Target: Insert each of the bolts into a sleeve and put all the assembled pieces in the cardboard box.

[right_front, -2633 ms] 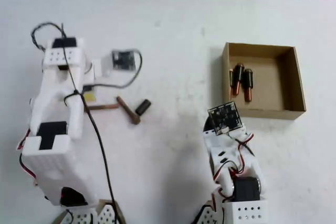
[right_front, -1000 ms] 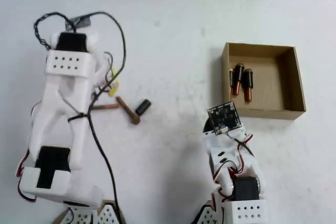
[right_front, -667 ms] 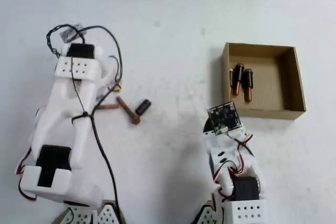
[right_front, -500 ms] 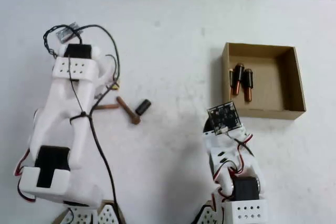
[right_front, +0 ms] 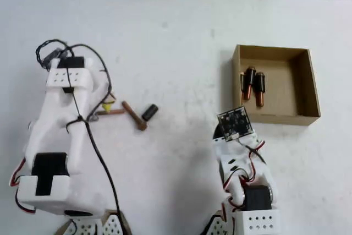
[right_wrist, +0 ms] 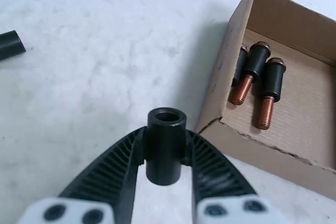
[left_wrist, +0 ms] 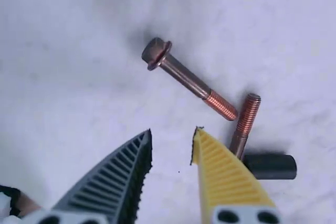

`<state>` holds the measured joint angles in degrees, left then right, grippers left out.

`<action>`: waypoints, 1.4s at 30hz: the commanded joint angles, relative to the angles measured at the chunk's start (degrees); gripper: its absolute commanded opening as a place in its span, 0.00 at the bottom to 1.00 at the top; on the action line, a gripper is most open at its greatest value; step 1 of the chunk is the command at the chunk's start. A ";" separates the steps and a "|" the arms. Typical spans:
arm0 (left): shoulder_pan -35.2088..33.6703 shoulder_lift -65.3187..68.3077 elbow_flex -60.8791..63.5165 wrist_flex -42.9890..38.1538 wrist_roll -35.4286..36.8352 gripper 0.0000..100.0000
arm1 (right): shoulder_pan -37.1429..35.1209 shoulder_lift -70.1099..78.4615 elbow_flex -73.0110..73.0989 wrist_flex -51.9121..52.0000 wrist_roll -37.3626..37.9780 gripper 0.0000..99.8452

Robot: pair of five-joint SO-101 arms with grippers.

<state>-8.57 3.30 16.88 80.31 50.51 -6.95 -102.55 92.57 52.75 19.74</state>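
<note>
Two copper bolts [left_wrist: 184, 74] [left_wrist: 245, 124] lie at an angle to each other on the white table, with a loose black sleeve [left_wrist: 270, 165] beside them. My left gripper [left_wrist: 170, 135] hovers open just short of them, and its yellow finger [left_wrist: 220, 177] covers part of the second bolt. From above, the left gripper [right_front: 105, 105] sits at the end of one bolt [right_front: 113, 111], with the other bolt [right_front: 135, 115] and the sleeve [right_front: 149, 111] just beyond. My right gripper [right_wrist: 166, 132] is shut on an upright black sleeve [right_wrist: 166, 148] just outside the cardboard box [right_wrist: 231, 61]. Three assembled pieces [right_wrist: 254, 69] lie in the box.
The cardboard box [right_front: 308, 81] stands at the right of the table, just beyond the right arm [right_front: 242, 158]. A black cable [right_front: 93, 141] runs along the left arm. Open white tabletop stretches between the bolts and the box.
The left arm has drawn back toward the table's near side, and its gripper now sits lower, at the bolts' end. The right arm, bolts and loose sleeve have not moved.
</note>
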 commanded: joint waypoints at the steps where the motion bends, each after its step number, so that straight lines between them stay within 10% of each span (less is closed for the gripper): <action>1: -0.75 -0.31 -0.26 -2.20 -0.18 0.15 | 0.40 -0.57 -0.79 -0.22 1.32 0.02; 10: -0.84 -0.22 0.70 -2.64 18.37 0.16 | 0.40 -0.57 -0.79 -0.22 1.32 0.02; 21: -1.10 -0.31 11.52 -20.31 18.46 0.15 | 0.40 -0.57 -0.79 -0.22 1.32 0.02; 42: -4.18 0.04 13.63 -24.26 18.46 0.15 | 0.40 -0.57 -0.79 -0.22 1.32 0.02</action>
<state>-12.18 3.30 30.51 57.36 68.53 -6.95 -102.55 92.57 52.75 20.18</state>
